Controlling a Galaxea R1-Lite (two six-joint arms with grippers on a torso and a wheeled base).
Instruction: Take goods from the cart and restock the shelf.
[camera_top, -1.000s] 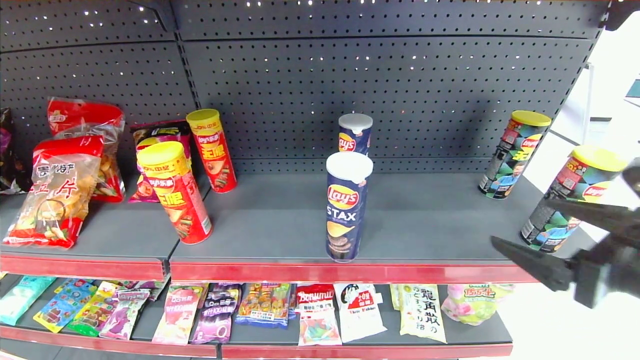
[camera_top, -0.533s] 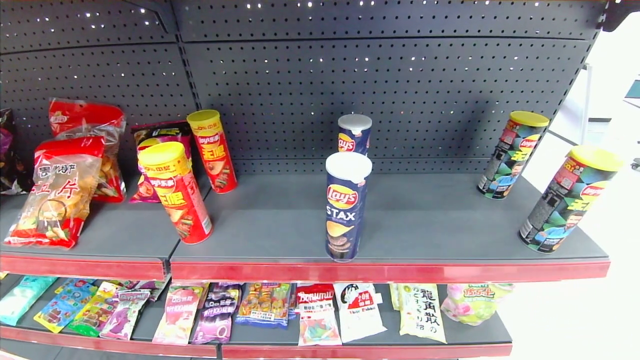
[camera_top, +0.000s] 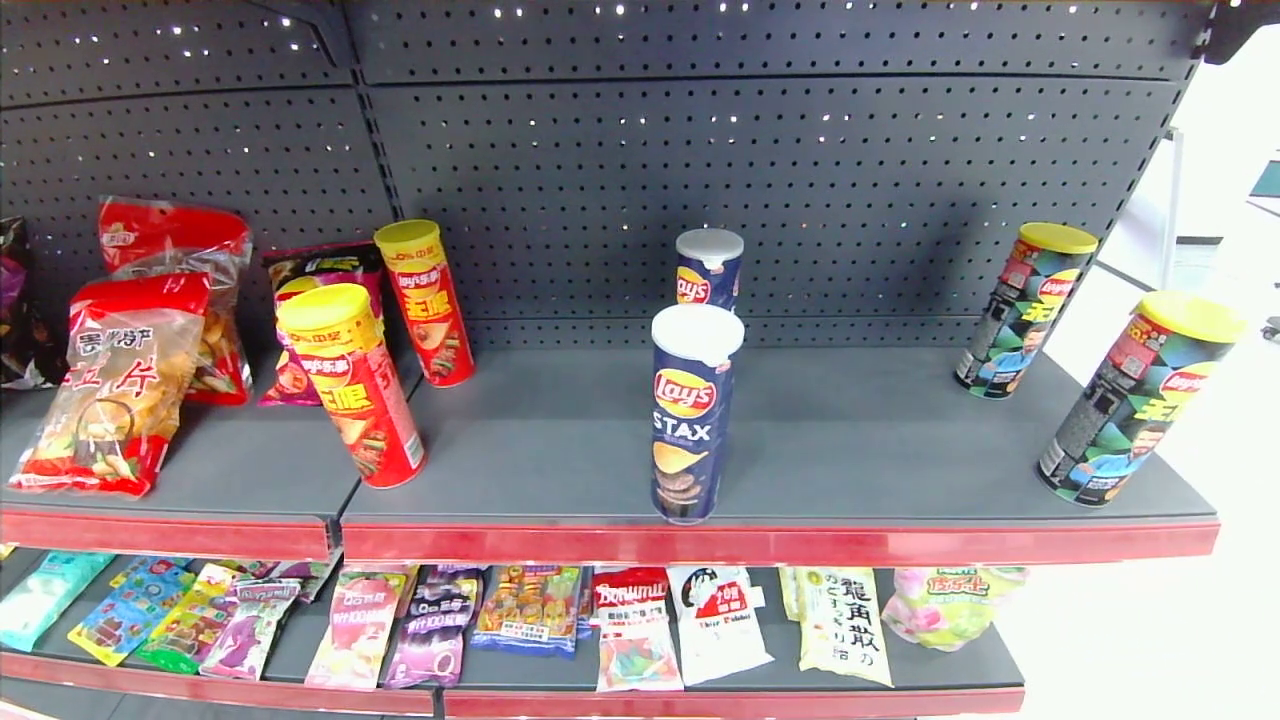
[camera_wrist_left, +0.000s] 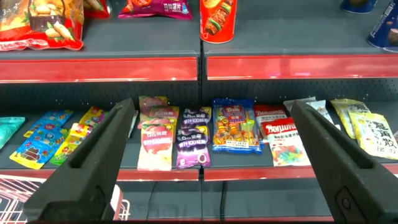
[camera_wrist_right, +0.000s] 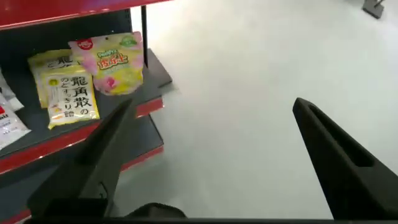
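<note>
The upper shelf (camera_top: 860, 440) carries upright chip cans: two red ones (camera_top: 350, 385) at left, two blue ones (camera_top: 692, 415) in the middle, two black-and-green ones with yellow lids (camera_top: 1140, 400) at right. My left gripper (camera_wrist_left: 211, 106) is open and empty, held low in front of the lower shelf's snack packets (camera_wrist_left: 235, 124). My right gripper (camera_wrist_right: 212, 104) is also open and empty, above the pale floor off the lower shelf's right end, beside a yellow-green packet (camera_wrist_right: 112, 62).
Red snack bags (camera_top: 110, 390) lean at the upper shelf's left. Bare shelf board lies between the blue cans and the right-hand cans. Something like a cart's wire rim (camera_wrist_left: 18, 193) shows low beside the left gripper. Open floor (camera_wrist_right: 261, 74) spreads right of the shelf.
One second ago my right gripper stood open at the head view's right edge, near the front black-and-green can. It has since drawn back out of that view. The cans have not moved.
</note>
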